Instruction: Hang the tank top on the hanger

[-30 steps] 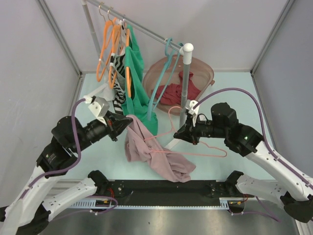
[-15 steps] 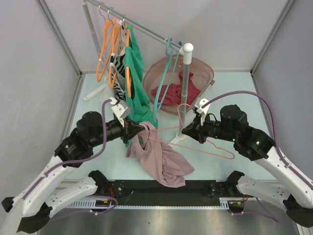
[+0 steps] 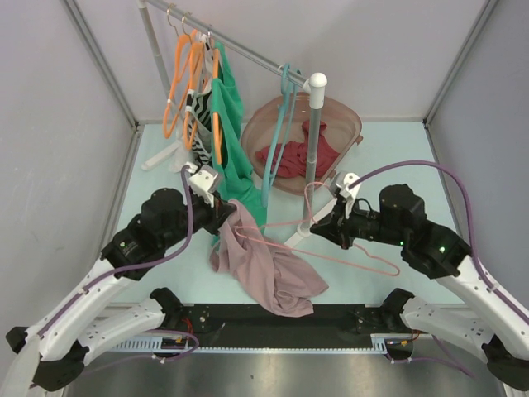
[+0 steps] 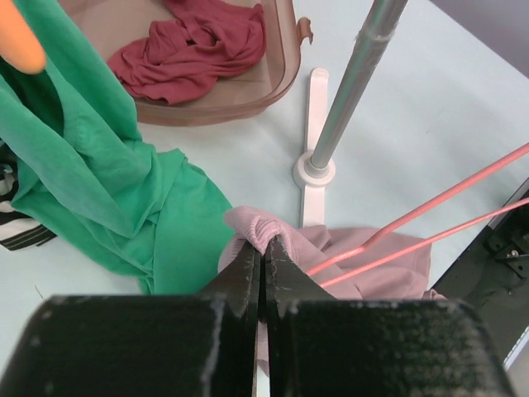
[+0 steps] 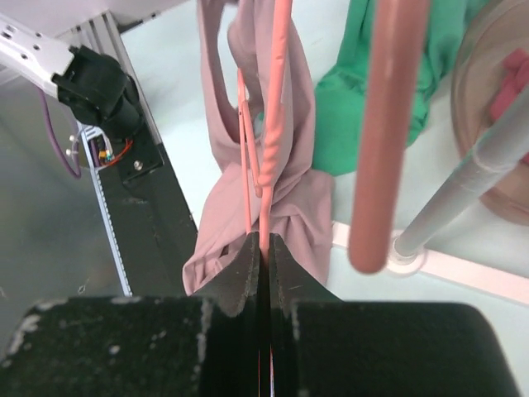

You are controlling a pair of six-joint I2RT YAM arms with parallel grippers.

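Observation:
The dusty-pink tank top (image 3: 266, 266) hangs from my left gripper (image 3: 229, 217) and trails down onto the table in front of the arms. In the left wrist view the left gripper (image 4: 263, 245) is shut on a bunched fold of the tank top (image 4: 266, 227). The thin pink hanger (image 3: 355, 252) is held in the air by my right gripper (image 3: 319, 231), which is shut on its wire near the hook. In the right wrist view the right gripper (image 5: 265, 240) pinches the hanger (image 5: 277, 116), whose far end runs into the tank top (image 5: 248, 198).
A slanted rail carries orange hangers (image 3: 183, 83), a green garment (image 3: 231, 141) and a teal hanger (image 3: 278, 132). A brown basin (image 3: 347, 116) holds a dark red garment (image 3: 285, 157). The rail's upright pole (image 3: 312, 141) stands between the grippers on a white foot (image 3: 296, 238).
My left gripper has come down with the tank top. The right gripper has shifted a little right with the hanger.

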